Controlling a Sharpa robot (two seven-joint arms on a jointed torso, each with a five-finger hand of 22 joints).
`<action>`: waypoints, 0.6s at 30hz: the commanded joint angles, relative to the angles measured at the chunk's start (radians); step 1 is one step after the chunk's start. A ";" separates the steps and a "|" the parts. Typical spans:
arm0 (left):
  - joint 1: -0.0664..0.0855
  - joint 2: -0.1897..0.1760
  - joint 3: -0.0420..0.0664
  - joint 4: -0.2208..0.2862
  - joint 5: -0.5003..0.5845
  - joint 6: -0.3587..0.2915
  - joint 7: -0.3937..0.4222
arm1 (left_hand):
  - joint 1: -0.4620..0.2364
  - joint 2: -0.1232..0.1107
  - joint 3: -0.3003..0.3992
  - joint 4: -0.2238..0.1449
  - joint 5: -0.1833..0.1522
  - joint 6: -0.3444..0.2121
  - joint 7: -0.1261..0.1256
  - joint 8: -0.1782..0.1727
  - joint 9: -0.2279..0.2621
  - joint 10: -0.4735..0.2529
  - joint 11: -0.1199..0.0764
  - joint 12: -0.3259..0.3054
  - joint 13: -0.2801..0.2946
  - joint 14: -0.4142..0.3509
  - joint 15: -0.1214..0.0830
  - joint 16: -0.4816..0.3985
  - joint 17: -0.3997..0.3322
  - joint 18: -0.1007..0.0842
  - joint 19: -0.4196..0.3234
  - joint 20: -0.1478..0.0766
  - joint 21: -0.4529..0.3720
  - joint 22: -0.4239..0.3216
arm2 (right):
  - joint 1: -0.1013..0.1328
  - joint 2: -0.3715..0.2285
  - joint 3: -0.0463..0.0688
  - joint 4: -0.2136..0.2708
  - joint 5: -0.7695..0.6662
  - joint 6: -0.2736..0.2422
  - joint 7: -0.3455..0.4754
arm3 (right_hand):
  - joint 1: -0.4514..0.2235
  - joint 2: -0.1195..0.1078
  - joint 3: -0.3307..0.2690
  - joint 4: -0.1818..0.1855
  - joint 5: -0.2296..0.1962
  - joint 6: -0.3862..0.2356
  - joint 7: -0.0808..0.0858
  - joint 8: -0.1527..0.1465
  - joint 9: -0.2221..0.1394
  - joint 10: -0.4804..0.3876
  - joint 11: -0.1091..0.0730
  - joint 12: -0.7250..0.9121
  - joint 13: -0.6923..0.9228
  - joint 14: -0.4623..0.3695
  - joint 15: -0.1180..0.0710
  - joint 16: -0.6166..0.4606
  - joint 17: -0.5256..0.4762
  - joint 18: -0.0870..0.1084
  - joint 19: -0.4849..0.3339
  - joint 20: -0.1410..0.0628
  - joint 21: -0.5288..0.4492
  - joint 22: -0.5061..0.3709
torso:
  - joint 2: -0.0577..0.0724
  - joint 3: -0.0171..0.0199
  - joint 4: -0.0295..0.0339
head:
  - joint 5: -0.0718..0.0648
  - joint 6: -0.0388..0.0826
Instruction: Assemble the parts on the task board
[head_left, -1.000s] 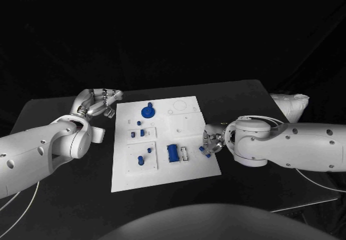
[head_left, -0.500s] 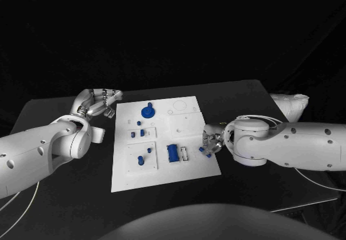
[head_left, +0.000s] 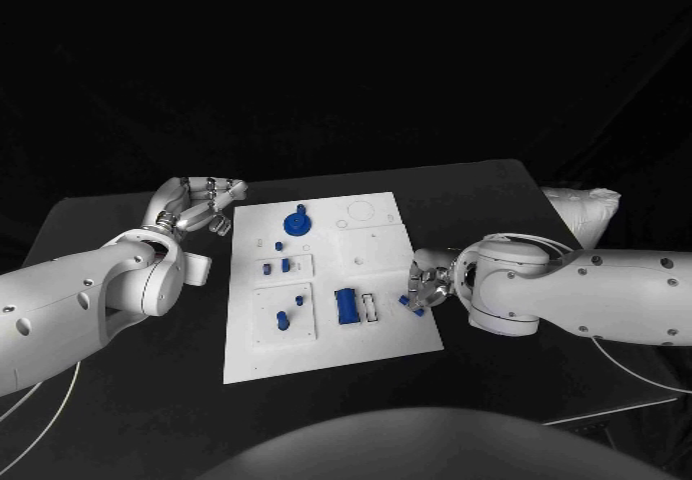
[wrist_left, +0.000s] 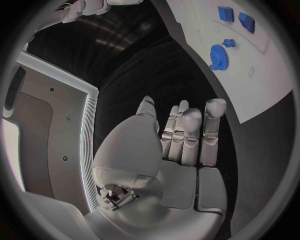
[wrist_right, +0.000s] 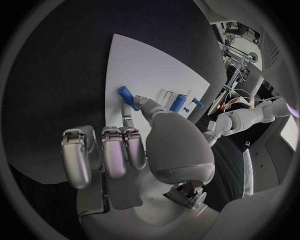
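the white task board (head_left: 329, 285) lies mid-bench with blue parts on it: a gear (head_left: 296, 222) at its far end and a block (head_left: 346, 305) nearer. at its right edge the right hand (head_left: 423, 285) pinches a small blue peg (wrist_right: 128, 97). the left hand (head_left: 198, 206) rests beside the board's far left corner, fingers (wrist_left: 187, 132) partly curled, gripping nothing.

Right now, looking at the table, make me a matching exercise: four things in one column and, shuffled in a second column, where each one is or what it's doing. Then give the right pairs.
Things
1. left robot hand
2. right robot hand
3. blue gear
4. task board

Places or states
A. lies white in the middle of the black table
B. sits on the board's far part
C. pinches a small blue peg at the board's right edge
D. holds nothing, beside the board's far left corner

Pairs: 1-D, 2-C, 3-B, 4-A
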 joint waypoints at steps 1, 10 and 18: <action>0.001 0.001 0.001 0.001 0.000 0.012 0.008 | -0.001 0.009 -0.008 0.001 0.005 -0.002 0.000 0.005 0.000 0.003 -0.003 0.003 0.001 -0.004 0.001 0.001 0.000 0.012 -0.001 -0.002 0.003 0.002 | -0.007 -0.004 -0.006 0.008 0.089 -0.051 -0.079 | 0.005 -0.002 0.005 -0.004 0.004 0.012 -0.001 -0.001 0.003 0.103 -0.005 0.007 0.263 0.102 -0.004 0.004 0.263 -0.007 0.105 -0.008 0.004 0.263 | 0.000 -0.0003 0.0006 | 0.000 0.000; 0.001 0.002 0.001 0.001 0.000 0.012 0.008 | -0.001 0.009 -0.008 0.001 0.005 -0.002 0.000 0.005 0.000 0.003 -0.003 0.003 0.001 -0.004 0.001 0.001 0.000 0.012 -0.001 -0.002 0.003 0.002 | -0.006 -0.011 -0.005 0.013 0.113 -0.079 -0.066 | 0.002 -0.008 0.006 -0.007 -0.006 0.026 -0.004 -0.008 -0.001 0.103 -0.008 0.007 0.263 0.102 -0.006 0.004 0.263 -0.007 0.105 -0.010 0.004 0.263 | 0.000 -0.0011 0.0006 | 0.000 0.000; 0.001 0.004 0.001 -0.001 0.000 0.011 0.008 | -0.001 0.009 -0.008 0.001 0.005 -0.002 0.000 0.005 0.000 0.003 -0.003 0.003 0.001 -0.004 0.001 0.001 0.000 0.012 -0.001 -0.002 0.003 0.002 | -0.006 -0.007 -0.005 0.003 0.076 -0.073 -0.072 | -0.002 -0.011 0.004 -0.006 -0.014 0.029 -0.003 -0.015 -0.004 0.103 -0.007 0.007 0.263 0.102 -0.007 0.004 0.263 -0.007 0.105 -0.010 0.004 0.263 | 0.000 -0.0005 0.0000 | 0.000 0.000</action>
